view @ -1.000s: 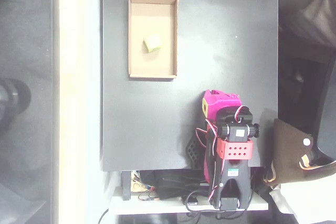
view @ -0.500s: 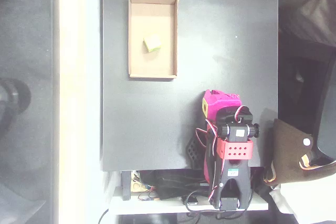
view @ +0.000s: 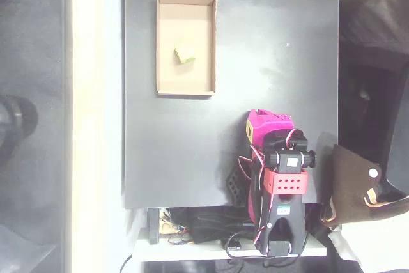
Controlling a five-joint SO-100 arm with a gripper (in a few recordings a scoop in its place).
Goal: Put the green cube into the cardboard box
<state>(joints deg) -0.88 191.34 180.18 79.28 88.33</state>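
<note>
From the overhead view on my end, the green cube [view: 185, 55] is sitting inside the cardboard box [view: 161, 43], roughly mid-floor, turned a bit so its edges don't line up with the walls, and not touching any of them as far as I can see. The box is up around 11 o'clock on the black table [view: 275, 62], long side running up and down the frame, close to the table's left and top edges. My arm is folded up down at about 5 o'clock, magenta body with a red perforated bracket [view: 286, 182] and black motor housings, and it hangs over the table's bottom edge where a bunch of cables [view: 204, 231] pile up. The gripper [view: 250, 131] is tucked at the top of that folded stack with a yellow bit showing on its left side, well apart from the box and cube. Honestly I can't tell whether the pincer is clenched or released, the fingers are hidden under the magenta shell from this angle. There's a brown bag-looking thing [view: 354, 187] off the table at 4 o'clock.
</note>
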